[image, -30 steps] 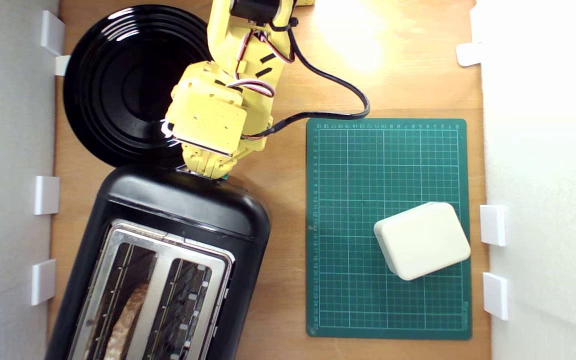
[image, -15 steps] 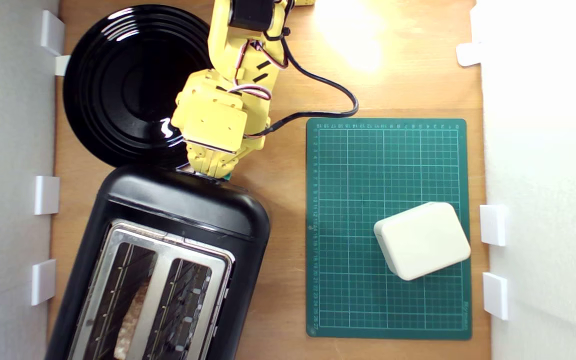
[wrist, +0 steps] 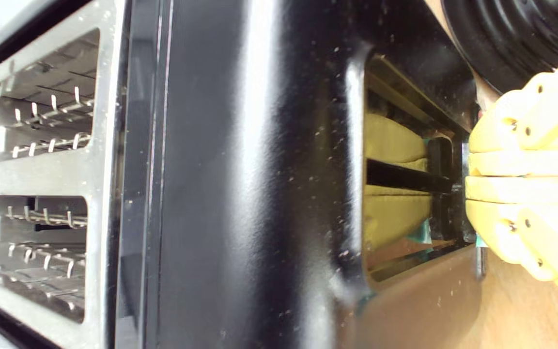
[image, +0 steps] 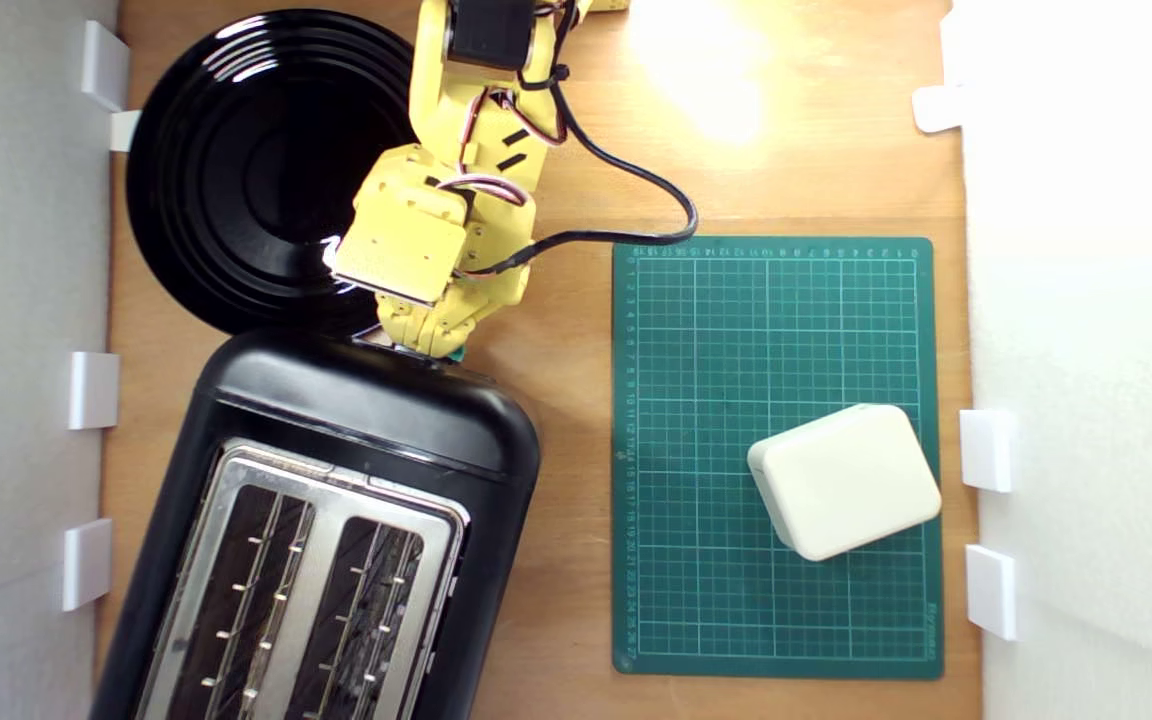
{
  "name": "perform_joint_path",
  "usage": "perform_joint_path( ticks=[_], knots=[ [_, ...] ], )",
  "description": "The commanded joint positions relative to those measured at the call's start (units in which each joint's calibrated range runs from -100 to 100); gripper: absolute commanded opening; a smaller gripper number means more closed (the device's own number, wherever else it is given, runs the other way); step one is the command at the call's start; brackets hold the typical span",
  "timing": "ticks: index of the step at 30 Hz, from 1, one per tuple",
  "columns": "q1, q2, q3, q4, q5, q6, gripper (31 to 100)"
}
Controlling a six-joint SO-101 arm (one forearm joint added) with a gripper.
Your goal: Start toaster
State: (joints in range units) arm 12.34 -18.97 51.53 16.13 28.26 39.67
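The glossy black toaster (image: 356,410) fills the lower part of the exterior view's left, and its silver top plate (image: 321,490) shows two slots with only wire guides inside. My yellow gripper (image: 426,345) points down at the toaster's end nearest the plate. In the wrist view the toaster (wrist: 240,194) fills most of the picture. There my gripper (wrist: 472,177) is shut, fingers pressed together against the end panel's lever slot. A sliver of teal peeks out on the fingertips. The glossy panel mirrors the yellow fingers.
A round black plate (image: 246,160) lies just behind the toaster, partly under my arm. A green cutting mat (image: 776,330) with a cream rounded box (image: 844,480) on it lies at the exterior view's right. A black cable (image: 636,170) loops off the arm. White walls with brackets (image: 93,390) flank the table.
The bread slice in the slot at the exterior view's left has sunk out of sight. My wrist has dropped lower at the toaster's end, and the cable loop has pulled in.
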Motion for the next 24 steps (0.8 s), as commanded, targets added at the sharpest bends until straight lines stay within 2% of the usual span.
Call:
perform_joint_path(
  ticks=[1,10,16,24],
  knots=[
    [2.27,4.31,6.04,-0.65,-6.03,0.25,31.3],
    [2.35,9.89,6.49,-0.56,-6.88,-0.22,31.3],
    [2.27,14.72,4.22,-0.18,-6.71,-2.58,31.3],
    [2.19,16.63,3.58,-0.18,-3.37,-2.27,31.3]
  ],
)
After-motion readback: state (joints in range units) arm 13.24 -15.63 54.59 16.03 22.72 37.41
